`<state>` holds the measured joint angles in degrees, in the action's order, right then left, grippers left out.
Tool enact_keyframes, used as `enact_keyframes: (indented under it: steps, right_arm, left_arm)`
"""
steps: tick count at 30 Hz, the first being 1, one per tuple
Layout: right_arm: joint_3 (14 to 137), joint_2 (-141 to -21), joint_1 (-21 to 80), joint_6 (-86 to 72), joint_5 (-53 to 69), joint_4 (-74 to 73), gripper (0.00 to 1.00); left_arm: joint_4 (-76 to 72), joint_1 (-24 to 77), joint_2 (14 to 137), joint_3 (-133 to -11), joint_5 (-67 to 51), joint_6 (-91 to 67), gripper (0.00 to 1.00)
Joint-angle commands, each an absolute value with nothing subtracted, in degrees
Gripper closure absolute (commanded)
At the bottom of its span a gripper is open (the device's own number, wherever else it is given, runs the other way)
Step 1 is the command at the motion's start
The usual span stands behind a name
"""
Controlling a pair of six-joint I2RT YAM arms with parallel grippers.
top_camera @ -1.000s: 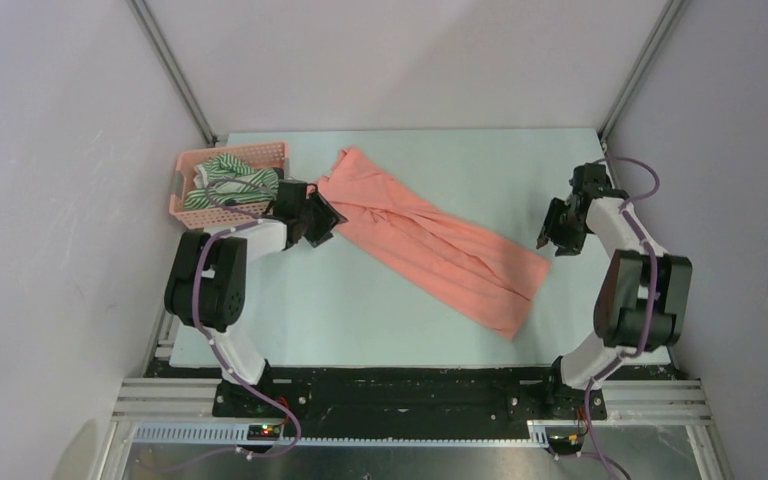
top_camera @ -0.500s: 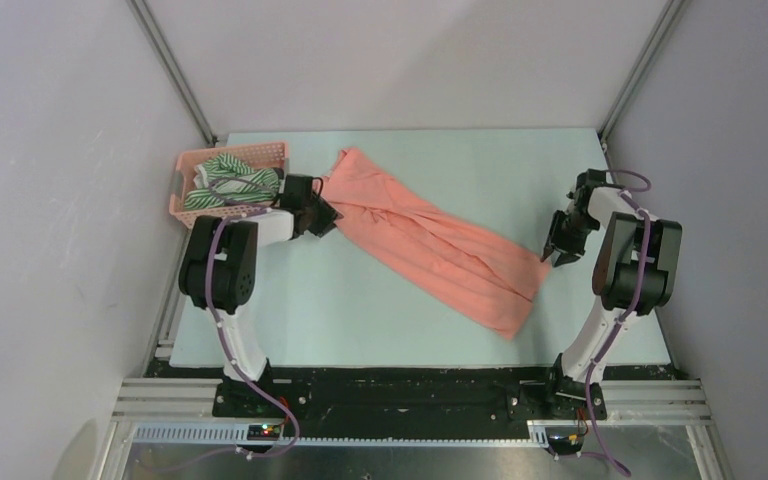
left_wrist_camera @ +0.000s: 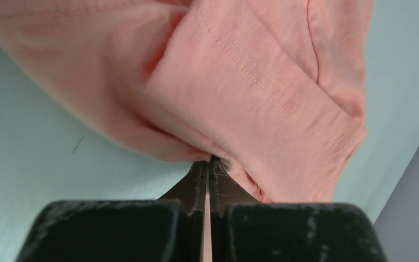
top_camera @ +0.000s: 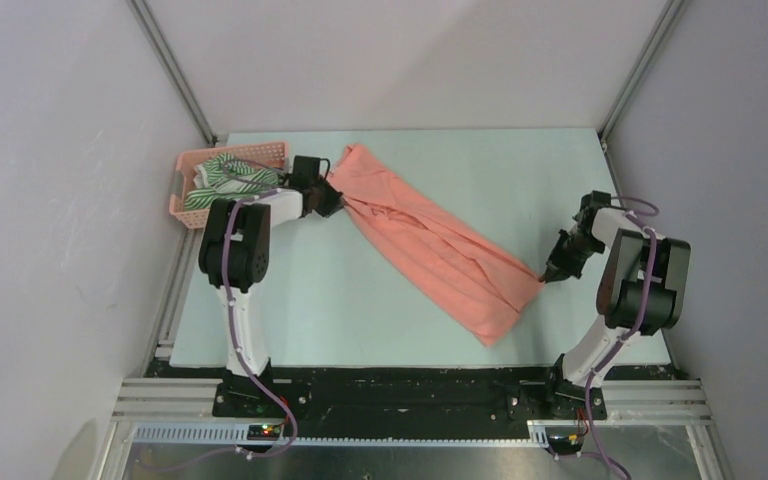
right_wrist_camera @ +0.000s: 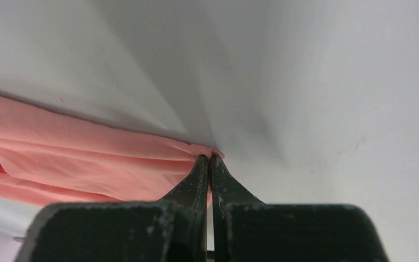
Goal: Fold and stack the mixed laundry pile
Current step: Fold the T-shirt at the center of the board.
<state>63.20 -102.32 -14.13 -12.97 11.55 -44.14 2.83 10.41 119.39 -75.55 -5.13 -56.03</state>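
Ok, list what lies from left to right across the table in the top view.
The pink basket → left gripper → salmon-pink shirt → right gripper, each gripper pinching one end of the shirt.

The shirt [top_camera: 430, 250] was plain salmon-pink, with stitching of the same colour along its hem. The striped garment [top_camera: 225, 172] was green and white, and the lattice basket [top_camera: 265, 152] was pink. The table [top_camera: 360, 310] was pale mint. The left arm [top_camera: 235, 250] and right arm [top_camera: 645, 285] were white and black with purple cables [top_camera: 636, 204]. The left gripper [top_camera: 332, 203] and right gripper [top_camera: 550, 274] were black.
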Motion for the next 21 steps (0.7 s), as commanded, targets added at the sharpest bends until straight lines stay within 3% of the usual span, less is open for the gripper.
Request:
enact_keyframes:
  steps: [1, 10, 21]
  right_arm:
    - [56.1, -96.1, -14.4, -21.7, 11.9, -44.1, 1.00]
    - [39.2, -86.2, -6.9, -36.5, 12.2, -38.1, 1.00]
    - [32.2, -74.2, 9.7, -51.6, 11.4, -37.6, 1.00]
  left_arm:
    - [5.9, 9.7, 122.9, -82.7, -5.1, -53.2, 1.00]
    - [8.2, 9.4, 132.3, -96.4, -11.5, -51.0, 1.00]
    - [13.6, 9.7, 139.2, -112.8, -16.1, -45.4, 1.00]
